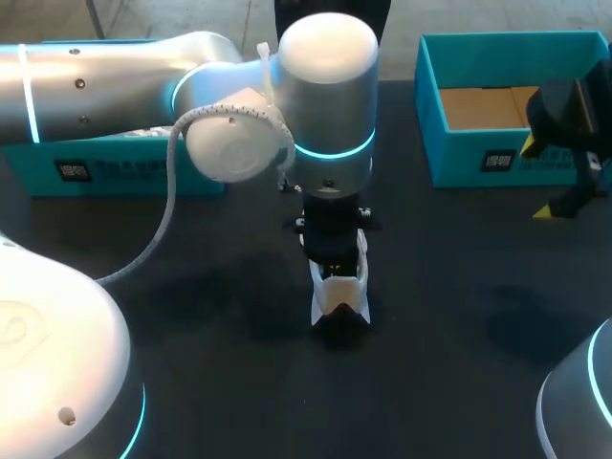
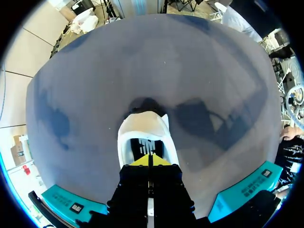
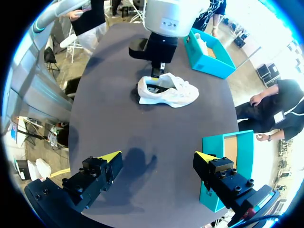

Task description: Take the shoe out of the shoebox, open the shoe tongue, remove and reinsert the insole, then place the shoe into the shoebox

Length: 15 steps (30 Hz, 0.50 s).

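Your left arm (image 1: pixel 325 76) reaches in past the middle. The left gripper (image 2: pixel 148 160) points straight down into the opening of the white shoe (image 1: pixel 339 298), fingers pressed together; you cannot tell if they pinch anything. Your right gripper (image 3: pixel 157 156) hangs at the right with fingers wide apart, near the teal shoebox (image 1: pixel 478 143). The shoe stands upright mid-way across the dark table (image 1: pixel 191 316), and a second teal box (image 1: pixel 124 174) sits far left.
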Motion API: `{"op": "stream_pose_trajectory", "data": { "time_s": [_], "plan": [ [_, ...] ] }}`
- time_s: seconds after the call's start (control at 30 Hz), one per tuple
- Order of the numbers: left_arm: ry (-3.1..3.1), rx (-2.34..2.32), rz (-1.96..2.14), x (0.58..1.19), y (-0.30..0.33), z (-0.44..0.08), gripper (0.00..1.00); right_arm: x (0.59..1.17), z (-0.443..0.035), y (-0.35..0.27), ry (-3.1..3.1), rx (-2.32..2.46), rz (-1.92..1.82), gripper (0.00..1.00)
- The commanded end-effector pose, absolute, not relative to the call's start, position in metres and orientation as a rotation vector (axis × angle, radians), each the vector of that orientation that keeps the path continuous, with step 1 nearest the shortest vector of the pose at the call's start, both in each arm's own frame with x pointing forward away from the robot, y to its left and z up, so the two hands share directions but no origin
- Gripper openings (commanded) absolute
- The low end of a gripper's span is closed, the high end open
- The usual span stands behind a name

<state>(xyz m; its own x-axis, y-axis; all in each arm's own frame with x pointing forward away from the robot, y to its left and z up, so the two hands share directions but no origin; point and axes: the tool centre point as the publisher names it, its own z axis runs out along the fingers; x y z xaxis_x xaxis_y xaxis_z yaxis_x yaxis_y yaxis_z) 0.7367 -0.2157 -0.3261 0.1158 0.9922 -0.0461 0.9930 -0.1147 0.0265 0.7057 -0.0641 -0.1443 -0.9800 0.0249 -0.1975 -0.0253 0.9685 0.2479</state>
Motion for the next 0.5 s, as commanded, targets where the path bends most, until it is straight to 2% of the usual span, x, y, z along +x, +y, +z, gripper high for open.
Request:
{"op": "stream_pose_trajectory", "data": {
  "time_s": [0.03,0.5],
  "plan": [
    [2.052,2.307,-0.028,0.7367,-0.2138,-0.3263,0.00,0.7083,-0.1452,-0.0630,2.922,0.000,0.367,1.00],
    [2.042,2.029,0.108,0.7404,-0.2151,-0.3280,0.00,0.7083,-0.1452,-0.0630,2.922,0.000,0.367,1.00]
  ]
}}
